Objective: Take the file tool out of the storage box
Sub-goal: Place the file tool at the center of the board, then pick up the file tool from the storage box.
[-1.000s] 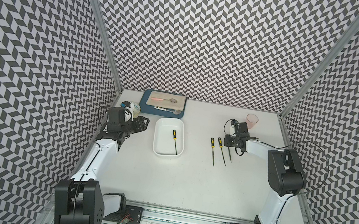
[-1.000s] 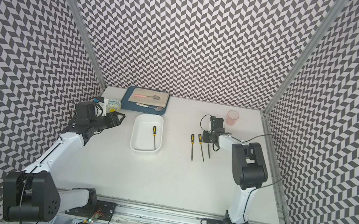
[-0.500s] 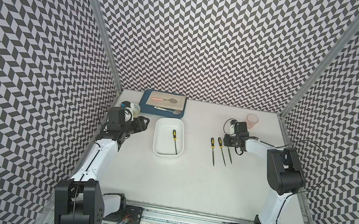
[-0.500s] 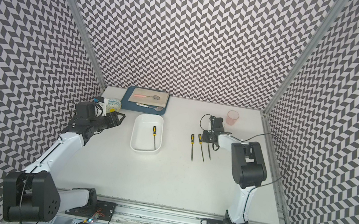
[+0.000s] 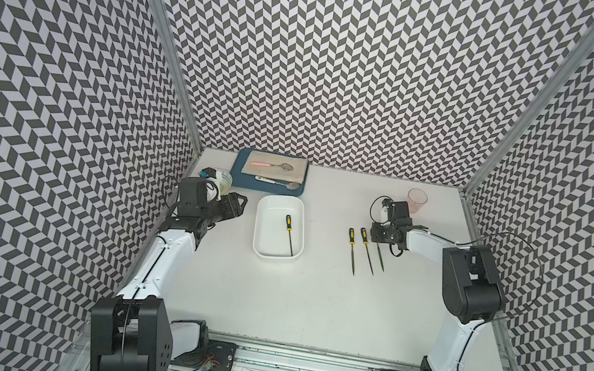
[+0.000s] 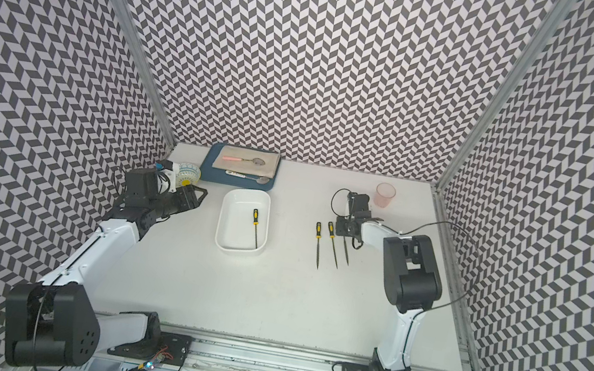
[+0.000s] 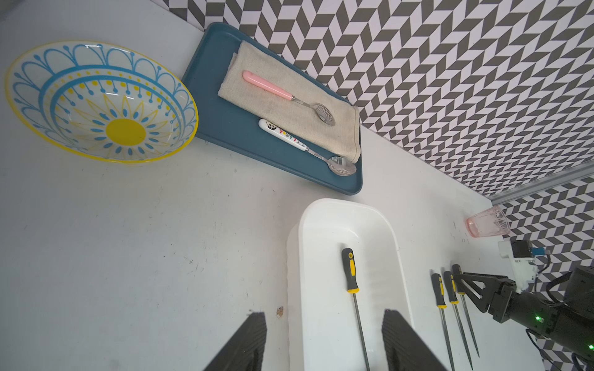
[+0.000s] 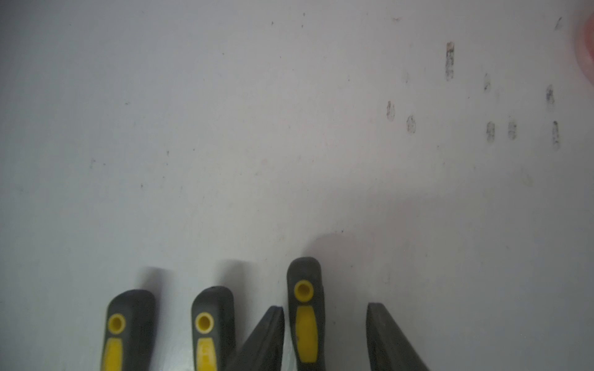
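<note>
Open-jawed, the left gripper [image 5: 239, 201] was held beside the storage box [image 5: 272, 227], left of centre in a top view, where one file [image 5: 288, 229] was seen lying; the right gripper [image 8: 324, 308] was parted astride the handle of another file [image 8: 305, 314].

Robot lab cell: white tabletop [image 5: 309, 299], chevron-patterned walls [image 5: 349, 60] on three sides, two arms [image 5: 161, 266] on aluminium rail [image 5: 298, 362].

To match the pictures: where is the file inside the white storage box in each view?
In a top view: file near picture centre, in the storage box.
In a top view: file left of centre, in storage box.
Left wrist: file in the storage box.
Right wrist: not shown.
Shared landmark: storage box.
</note>
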`<action>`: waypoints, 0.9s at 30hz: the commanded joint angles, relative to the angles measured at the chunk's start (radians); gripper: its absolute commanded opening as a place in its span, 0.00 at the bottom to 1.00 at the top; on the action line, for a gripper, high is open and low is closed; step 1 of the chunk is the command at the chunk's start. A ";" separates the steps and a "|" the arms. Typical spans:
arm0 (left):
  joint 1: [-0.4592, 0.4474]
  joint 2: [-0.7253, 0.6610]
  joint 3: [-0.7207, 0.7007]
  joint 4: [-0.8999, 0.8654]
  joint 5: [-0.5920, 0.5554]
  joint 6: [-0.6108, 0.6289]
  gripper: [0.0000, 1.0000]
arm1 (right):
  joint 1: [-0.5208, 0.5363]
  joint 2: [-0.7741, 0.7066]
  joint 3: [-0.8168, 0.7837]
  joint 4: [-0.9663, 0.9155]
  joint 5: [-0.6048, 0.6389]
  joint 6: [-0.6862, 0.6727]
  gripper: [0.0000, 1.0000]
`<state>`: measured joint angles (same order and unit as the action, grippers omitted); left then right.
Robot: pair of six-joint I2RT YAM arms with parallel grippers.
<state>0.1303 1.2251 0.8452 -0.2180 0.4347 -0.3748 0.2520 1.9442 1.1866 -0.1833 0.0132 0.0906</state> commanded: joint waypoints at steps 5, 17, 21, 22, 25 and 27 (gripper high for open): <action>-0.005 0.000 0.009 0.006 -0.005 0.010 0.62 | 0.078 -0.206 0.028 0.034 -0.005 0.016 0.49; -0.005 0.000 0.006 0.003 -0.010 0.006 0.62 | 0.433 -0.193 0.153 0.102 -0.008 0.069 0.53; -0.005 -0.002 0.002 0.003 -0.015 0.005 0.62 | 0.538 -0.095 0.224 0.143 0.046 0.069 0.53; -0.006 -0.001 0.003 0.001 -0.014 0.005 0.62 | 0.557 -0.059 0.260 0.133 0.061 0.066 0.53; -0.006 -0.007 0.000 0.002 -0.014 0.005 0.62 | 0.599 0.071 0.402 0.041 0.147 0.072 0.54; -0.006 -0.010 0.000 0.005 -0.012 0.004 0.62 | 0.622 0.166 0.518 -0.046 0.211 0.076 0.54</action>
<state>0.1303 1.2354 0.8452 -0.2180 0.4278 -0.3759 0.8478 2.0106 1.6020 -0.1425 0.1116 0.1505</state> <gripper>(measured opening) 0.618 0.542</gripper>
